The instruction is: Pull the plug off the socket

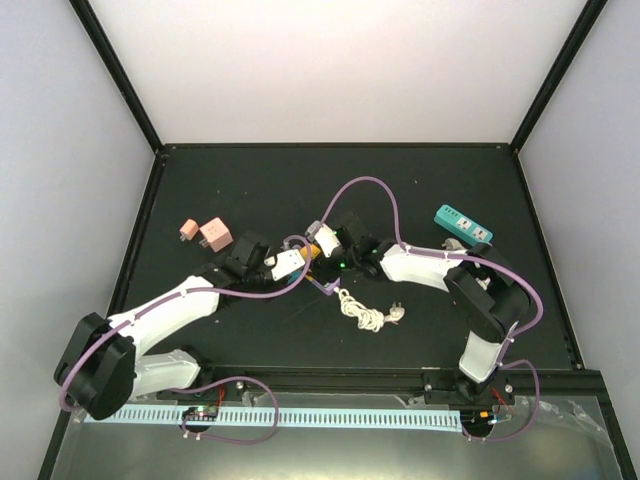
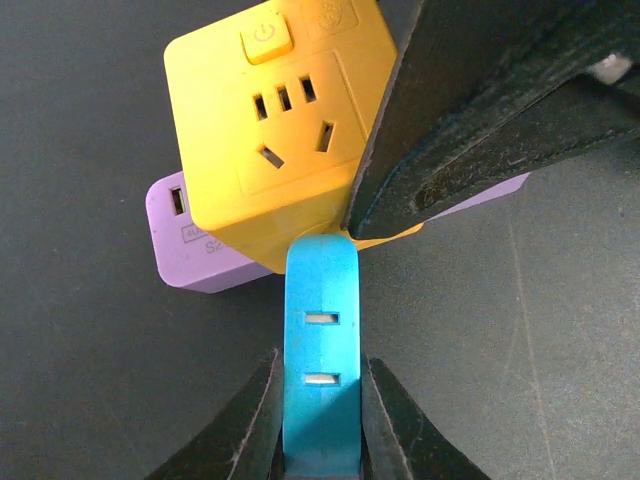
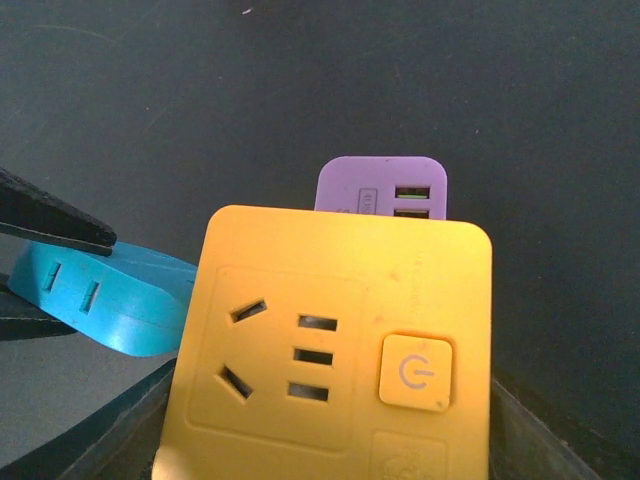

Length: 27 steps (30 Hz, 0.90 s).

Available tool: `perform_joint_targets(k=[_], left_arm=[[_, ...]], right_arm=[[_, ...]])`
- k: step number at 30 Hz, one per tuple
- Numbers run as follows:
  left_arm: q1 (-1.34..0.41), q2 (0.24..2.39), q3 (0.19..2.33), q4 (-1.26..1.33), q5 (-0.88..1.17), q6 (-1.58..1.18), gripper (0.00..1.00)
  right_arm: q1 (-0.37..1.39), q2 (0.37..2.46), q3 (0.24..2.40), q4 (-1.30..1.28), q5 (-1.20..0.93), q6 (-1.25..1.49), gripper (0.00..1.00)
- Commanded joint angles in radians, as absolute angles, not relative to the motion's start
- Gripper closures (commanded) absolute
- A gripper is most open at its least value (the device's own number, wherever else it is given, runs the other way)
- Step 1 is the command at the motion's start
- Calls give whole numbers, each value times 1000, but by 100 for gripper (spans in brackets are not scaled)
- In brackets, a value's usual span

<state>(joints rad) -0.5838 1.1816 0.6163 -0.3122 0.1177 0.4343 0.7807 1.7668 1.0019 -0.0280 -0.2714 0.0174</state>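
The blue plug [image 2: 320, 300] sits in one side face of the yellow socket cube [image 2: 275, 120], mid-table; its long axis runs straight out of that face and back between the jaws of the left gripper [image 2: 322, 385], which are clamped on its flat sides. The right gripper [image 3: 330, 435] comes from the opposite side, jaws set wide against the cube's flanks, seemingly gripping it. The pull looks like the left arm's, straight back along the plug's axis while the right braces the cube; a purple USB block [image 3: 380, 185] pokes out from behind the cube, off that line.
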Motion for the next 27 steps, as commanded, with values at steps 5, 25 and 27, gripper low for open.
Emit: perform_joint_targets(k=[5, 25, 27], left_arm=[[-584, 1126, 588, -444, 113, 478, 98], [-558, 1071, 563, -473, 92, 502, 99], [-557, 1067, 565, -472, 91, 504, 99]], right_arm=[[699, 1823, 972, -61, -19, 29, 73], [694, 1801, 954, -36, 104, 15, 78], [696, 1801, 959, -44, 69, 11, 76]])
